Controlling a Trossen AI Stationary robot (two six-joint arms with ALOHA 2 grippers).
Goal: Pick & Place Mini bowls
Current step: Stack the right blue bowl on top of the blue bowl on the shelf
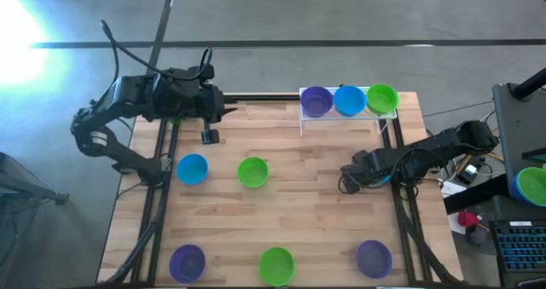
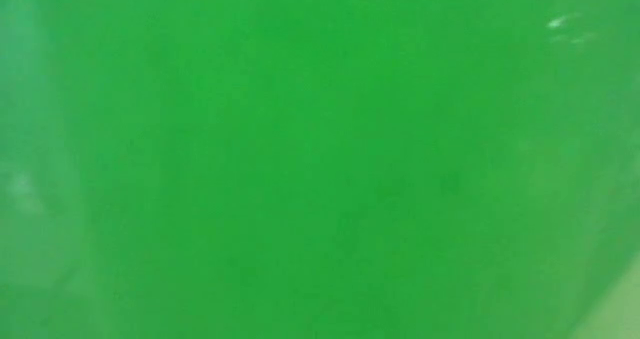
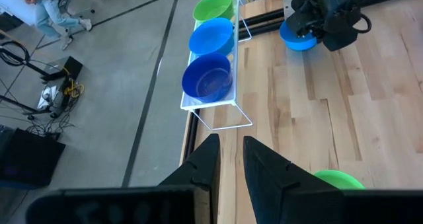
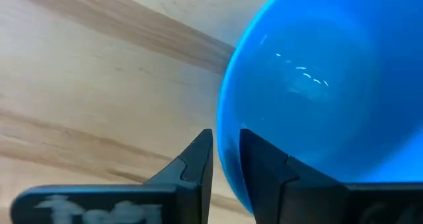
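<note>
1. Mini bowls: three stand in the white wire rack [image 1: 348,112] at the bench's far edge (purple [image 1: 316,101], blue [image 1: 349,100], green [image 1: 381,98]); five more lie scattered across the pale wooden bench [image 1: 299,204].
2. Right claw [image 4: 225,159] straddles the rim of a blue bowl [image 4: 330,98] just over the planks.
3. Left claw [image 3: 229,159], fingers nearly together and empty, hangs at the far left corner.
4. Grey floor surrounds the bench.
</note>
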